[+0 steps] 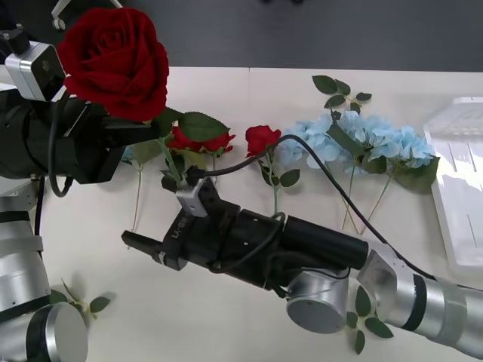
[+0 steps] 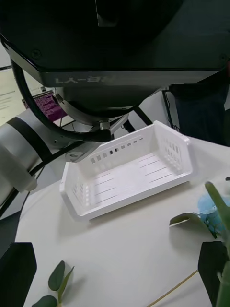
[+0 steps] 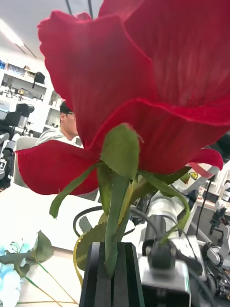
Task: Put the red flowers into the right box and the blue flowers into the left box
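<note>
The held red flower [image 1: 115, 62] looks like matt velvety cloth, the right box [image 2: 129, 170] is glossy white slotted plastic, and the bench [image 1: 226, 317] is smooth and matt.

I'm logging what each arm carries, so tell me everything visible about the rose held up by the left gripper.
The held rose is a deep-red, fabric-looking bloom, fully open, raised above the table. Green sepals and a leaf sit under the head. The left gripper is shut on its stem just below the bloom, holding it roughly upright. Nothing else touches it.
</note>
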`<act>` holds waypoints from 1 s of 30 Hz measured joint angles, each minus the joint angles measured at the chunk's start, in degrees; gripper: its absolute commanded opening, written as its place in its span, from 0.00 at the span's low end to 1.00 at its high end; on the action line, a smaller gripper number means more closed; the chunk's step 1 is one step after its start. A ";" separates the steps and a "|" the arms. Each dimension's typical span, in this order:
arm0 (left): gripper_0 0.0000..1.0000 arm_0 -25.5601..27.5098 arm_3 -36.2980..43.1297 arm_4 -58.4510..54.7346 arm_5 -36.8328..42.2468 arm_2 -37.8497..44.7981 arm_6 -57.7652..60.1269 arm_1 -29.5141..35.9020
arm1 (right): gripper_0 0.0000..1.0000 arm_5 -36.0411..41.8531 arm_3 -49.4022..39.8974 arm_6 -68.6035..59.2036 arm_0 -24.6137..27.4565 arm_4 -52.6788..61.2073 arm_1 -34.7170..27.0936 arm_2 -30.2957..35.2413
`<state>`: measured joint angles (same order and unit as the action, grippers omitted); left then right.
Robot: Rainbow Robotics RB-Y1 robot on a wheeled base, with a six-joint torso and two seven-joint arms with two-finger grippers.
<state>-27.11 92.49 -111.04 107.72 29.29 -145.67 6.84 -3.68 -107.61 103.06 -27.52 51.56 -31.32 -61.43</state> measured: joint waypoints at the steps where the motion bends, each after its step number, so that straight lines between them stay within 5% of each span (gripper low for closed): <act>1: 0.00 0.00 0.00 0.00 0.00 0.00 0.00 0.00 | 1.00 0.00 0.32 0.00 -0.20 -0.11 0.25 0.00; 3: 0.00 0.00 0.00 0.00 0.00 0.00 0.00 0.00 | 0.94 0.00 0.54 0.00 -0.35 -0.11 0.34 0.00; 7: 0.00 0.00 0.00 0.00 0.00 0.00 0.00 0.00 | 0.05 -0.21 0.54 0.00 -0.35 -0.11 0.33 0.00; 8: 0.00 0.00 0.00 0.00 0.00 0.00 0.00 0.00 | 0.00 -0.27 0.54 0.00 -0.35 -0.11 0.33 0.00; 28: 0.03 0.00 0.00 -0.01 0.06 0.00 0.00 0.00 | 0.00 -5.22 0.82 0.00 0.44 -0.15 -1.26 0.02; 29: 0.19 0.00 0.00 -0.01 0.07 0.00 0.00 0.00 | 0.00 -5.38 0.80 0.00 0.44 -0.15 -1.53 0.03; 30: 0.70 0.00 0.00 -0.01 0.08 0.00 0.00 0.00 | 0.00 -5.41 0.73 0.00 0.44 -0.15 -1.86 0.06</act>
<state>-27.11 92.49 -111.05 107.80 29.29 -145.67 6.84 -9.09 -106.87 103.06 -27.08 51.41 -33.18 -61.37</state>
